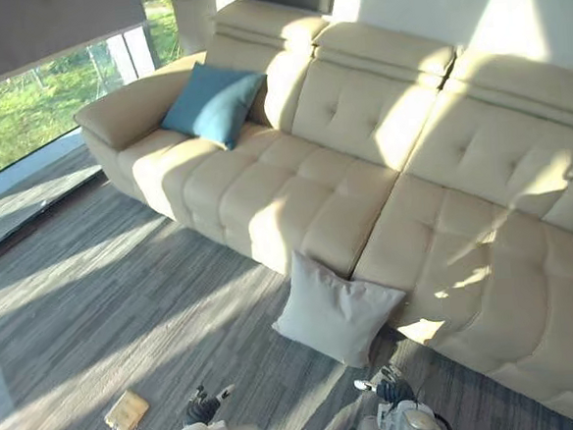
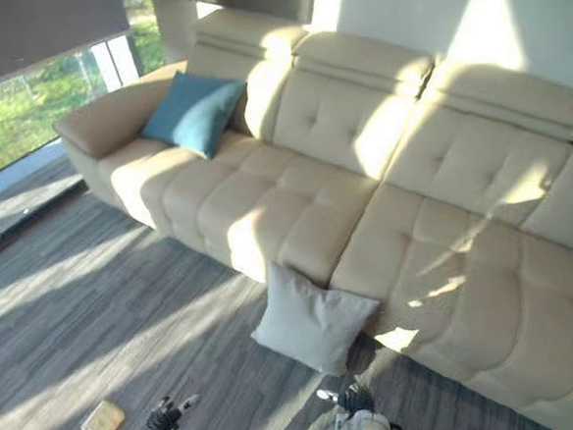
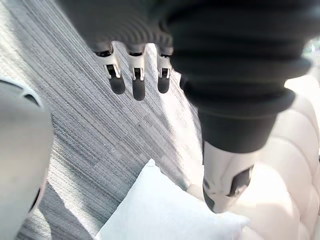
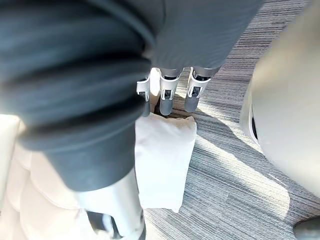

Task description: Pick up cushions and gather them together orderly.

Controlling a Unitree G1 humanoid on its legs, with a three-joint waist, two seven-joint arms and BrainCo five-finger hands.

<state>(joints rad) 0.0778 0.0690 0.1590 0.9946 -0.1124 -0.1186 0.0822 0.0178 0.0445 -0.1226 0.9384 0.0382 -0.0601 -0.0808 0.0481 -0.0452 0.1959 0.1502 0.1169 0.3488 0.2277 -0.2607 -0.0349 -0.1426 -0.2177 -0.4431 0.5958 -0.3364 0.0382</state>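
Note:
A grey cushion (image 1: 336, 310) leans on the floor against the front of the beige sofa (image 1: 295, 190); it also shows as a pale cushion (image 3: 165, 210) and a white cushion (image 4: 164, 160) in the wrist views. A blue cushion (image 1: 213, 103) rests on the sofa seat at the far left, against the backrest by the armrest. My left hand (image 1: 203, 406) and right hand (image 1: 387, 387) hang low at the near edge, above the carpet, just short of the grey cushion. Both hands are open with relaxed fingers (image 3: 136, 80) and fingers (image 4: 167, 97), holding nothing.
A small tan object (image 1: 126, 411) lies on the grey carpet near my left side. A large window (image 1: 34, 115) runs along the far left beyond the sofa's armrest. Sunlit carpet stretches left of the grey cushion.

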